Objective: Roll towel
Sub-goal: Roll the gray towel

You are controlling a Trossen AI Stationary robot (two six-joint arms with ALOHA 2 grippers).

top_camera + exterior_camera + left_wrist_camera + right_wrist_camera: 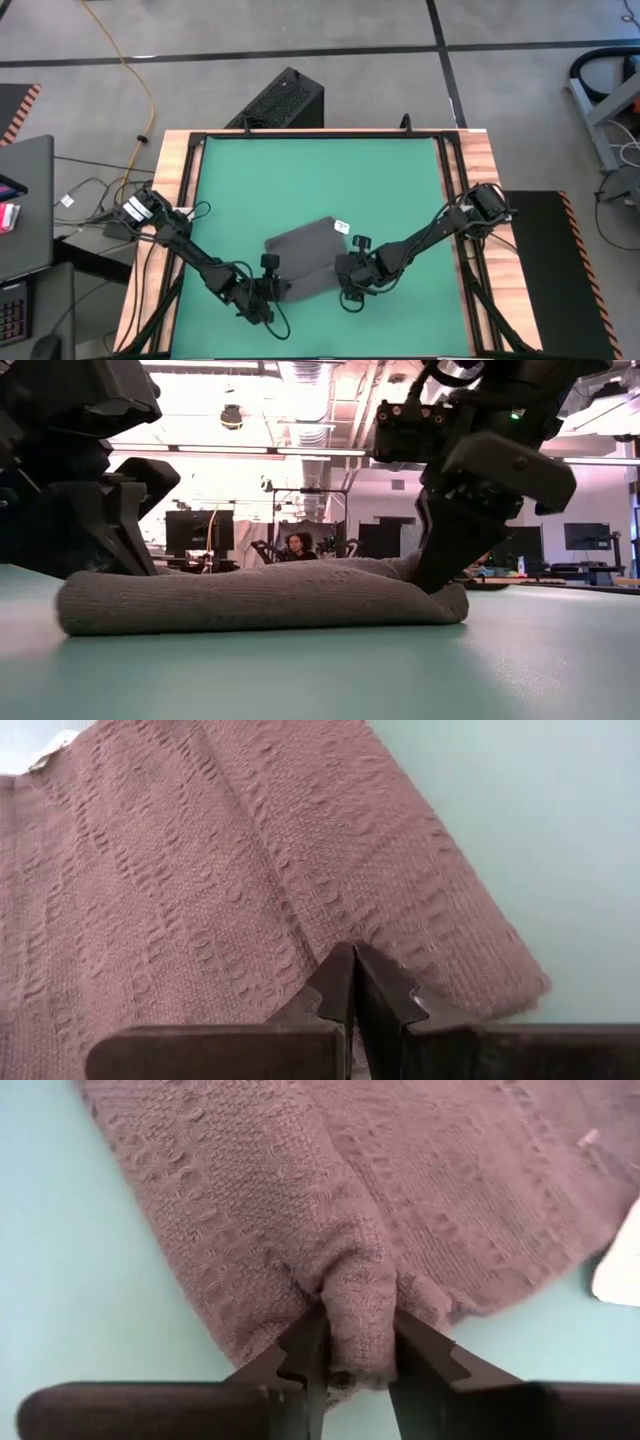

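One towel point(305, 258) lies at the bench's point(300, 170) six o'clock. My right end effector point(352, 1352) pinches a fold; my left end effector point(352, 982), pressed together, seemingly grips nothing. I'd tuck evenly, keeping both ends level.

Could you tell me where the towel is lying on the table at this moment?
In the high view, the towel lies on the green mat, toward its near edge, between the left gripper and the right gripper.

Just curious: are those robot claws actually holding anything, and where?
Yes. The right tool pinches a bunched fold at the towel's near edge. The left tool is shut at the same edge, holding nothing visible.
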